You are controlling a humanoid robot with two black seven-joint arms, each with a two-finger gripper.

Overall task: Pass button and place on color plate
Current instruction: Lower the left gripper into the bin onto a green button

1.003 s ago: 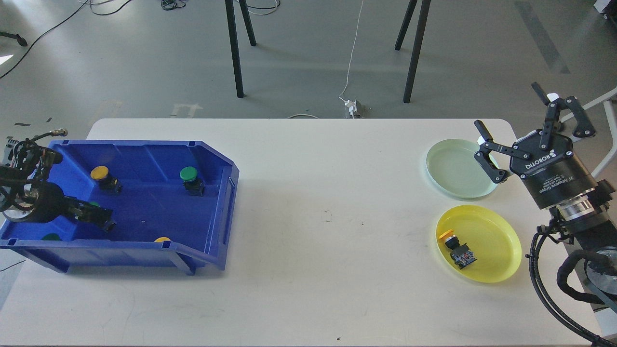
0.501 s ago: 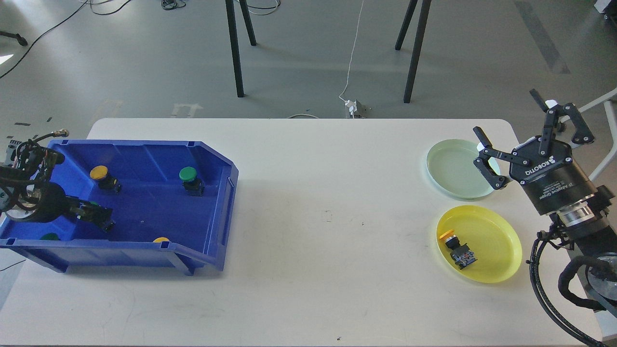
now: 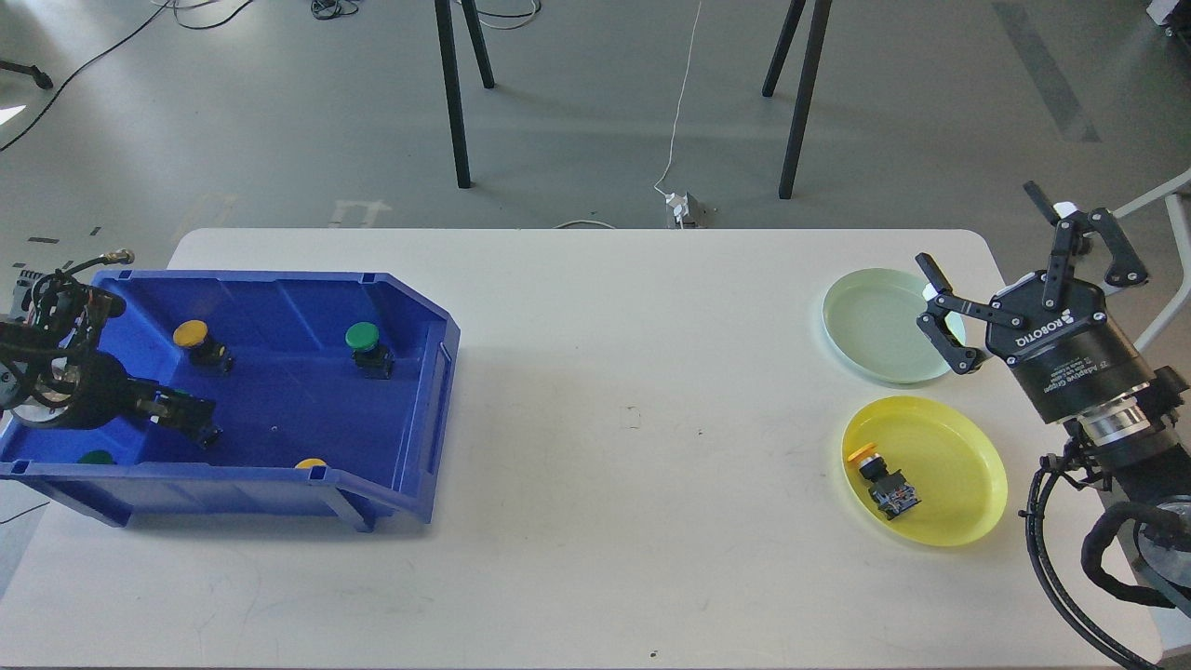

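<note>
A: How are the arms posed?
B: The right gripper (image 3: pixel 994 270) is held spread wide beside the pale green plate (image 3: pixel 879 326); a yellow button (image 3: pixel 879 479) is seen below it, on the yellow plate (image 3: pixel 949 470).
A: And the left gripper (image 3: pixel 191 421)?
B: It is sunk in the blue bin (image 3: pixel 409 400); its jaws cannot be made out.

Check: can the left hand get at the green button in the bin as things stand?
Probably yes. The left hand is already inside the blue bin, and the bin floor between it and the green button is bare.
</note>
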